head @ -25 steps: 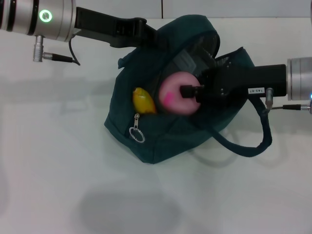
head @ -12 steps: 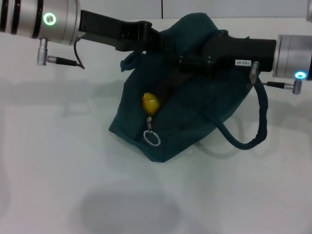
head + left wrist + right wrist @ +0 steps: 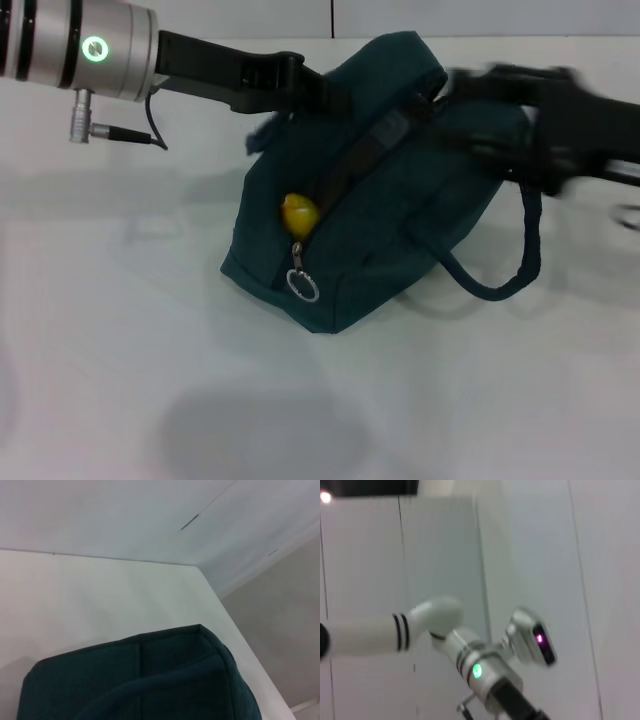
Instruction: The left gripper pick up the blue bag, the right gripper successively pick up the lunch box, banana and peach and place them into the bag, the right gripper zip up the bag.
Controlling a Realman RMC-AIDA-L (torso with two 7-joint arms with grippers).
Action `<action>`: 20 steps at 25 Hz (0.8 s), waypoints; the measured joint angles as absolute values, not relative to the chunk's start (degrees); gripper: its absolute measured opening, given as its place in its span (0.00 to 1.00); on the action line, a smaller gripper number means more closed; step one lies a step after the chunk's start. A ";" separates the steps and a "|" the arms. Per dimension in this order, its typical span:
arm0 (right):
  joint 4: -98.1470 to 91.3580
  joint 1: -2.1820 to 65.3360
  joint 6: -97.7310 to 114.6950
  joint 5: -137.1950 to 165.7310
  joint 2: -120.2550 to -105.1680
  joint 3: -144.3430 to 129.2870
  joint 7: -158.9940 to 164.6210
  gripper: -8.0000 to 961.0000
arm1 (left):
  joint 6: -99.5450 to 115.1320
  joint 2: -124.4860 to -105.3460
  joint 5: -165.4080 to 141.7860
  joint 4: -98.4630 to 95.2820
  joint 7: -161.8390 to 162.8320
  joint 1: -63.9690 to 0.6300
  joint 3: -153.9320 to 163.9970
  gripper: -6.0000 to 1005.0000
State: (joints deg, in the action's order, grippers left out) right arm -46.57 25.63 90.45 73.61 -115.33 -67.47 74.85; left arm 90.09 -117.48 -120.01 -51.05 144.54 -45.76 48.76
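The blue bag [image 3: 400, 215] sits tilted in the middle of the white table, its zipper partly open. The silver ring pull [image 3: 303, 286] hangs at the near end. The yellow tip of the banana [image 3: 299, 212] shows in the zipper gap. The peach and the lunch box are hidden. My left gripper [image 3: 305, 92] is at the bag's far top left corner, shut on its fabric. My right gripper [image 3: 470, 90] is a motion blur above the bag's far right side. The left wrist view shows the bag's top [image 3: 150, 680].
One loop handle [image 3: 510, 270] droops over the table at the bag's right. The white table [image 3: 120, 330] runs to a wall at the back. The right wrist view shows only my left arm [image 3: 485, 670] and the wall.
The right gripper carried the peach into the bag's opening, then came out without it and swings back to the right. The peach no longer shows. The bag shifted slightly.
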 joint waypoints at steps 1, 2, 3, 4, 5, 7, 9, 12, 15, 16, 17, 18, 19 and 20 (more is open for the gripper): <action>-46.53 24.11 93.19 73.74 -115.29 -64.98 73.58 0.59 | 90.10 -117.51 -120.00 -51.05 144.51 -45.73 48.80 0.06; -46.30 22.19 95.39 73.90 -115.16 -62.51 72.28 0.59 | 90.09 -117.51 -120.01 -51.05 144.52 -45.70 48.78 0.06; -46.08 20.48 96.72 73.89 -115.00 -60.56 71.22 0.59 | 90.09 -117.51 -120.01 -51.05 144.51 -45.65 48.79 0.06; -45.76 18.27 97.94 73.97 -114.79 -58.52 70.05 0.59 | 90.09 -117.51 -120.02 -51.05 144.50 -45.55 48.78 0.06; -45.30 15.70 98.44 73.96 -114.53 -56.47 68.55 0.59 | 90.08 -117.52 -120.00 -51.06 144.50 -45.45 48.77 0.06; -44.28 12.60 98.04 73.99 -114.21 -54.53 66.57 0.59 | 90.09 -117.52 -120.01 -51.06 144.49 -45.02 48.70 0.06; -42.61 10.20 96.25 74.49 -114.06 -53.70 65.18 0.59 | 90.08 -117.51 -120.01 -51.12 144.49 -44.51 48.65 0.06; -40.78 9.75 94.03 75.95 -114.14 -53.68 64.82 0.59 | 90.08 -117.50 -120.02 -51.14 144.49 -43.95 48.60 0.06; -36.14 12.47 91.47 77.69 -114.49 -54.71 65.16 0.59 | 90.08 -117.60 -120.04 -51.13 144.53 -44.09 48.76 0.06; -34.48 13.58 91.34 77.72 -114.51 -54.78 65.28 0.59 | 90.09 -117.68 -120.05 -51.19 144.54 -44.14 48.79 0.06; -32.47 15.30 91.26 77.70 -114.52 -54.80 65.40 0.59 | 90.09 -117.81 -120.06 -51.32 144.55 -44.17 48.83 0.06; -30.61 16.88 91.17 77.71 -114.53 -54.80 65.47 0.59 | 90.09 -117.88 -120.06 -51.44 144.55 -44.12 48.83 0.06; -29.02 18.33 91.02 77.70 -114.53 -54.79 65.49 0.59 | 90.08 -117.92 -120.06 -51.49 144.55 -44.02 48.83 0.06; -27.66 19.50 90.87 77.70 -114.56 -54.80 65.50 0.59 | 90.08 -117.92 -120.06 -51.49 144.56 -43.92 48.82 0.06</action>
State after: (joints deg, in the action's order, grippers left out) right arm -27.66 19.50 90.87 77.70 -114.56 -54.80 65.50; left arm 90.08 -117.92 -120.06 -51.49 144.56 -43.92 48.82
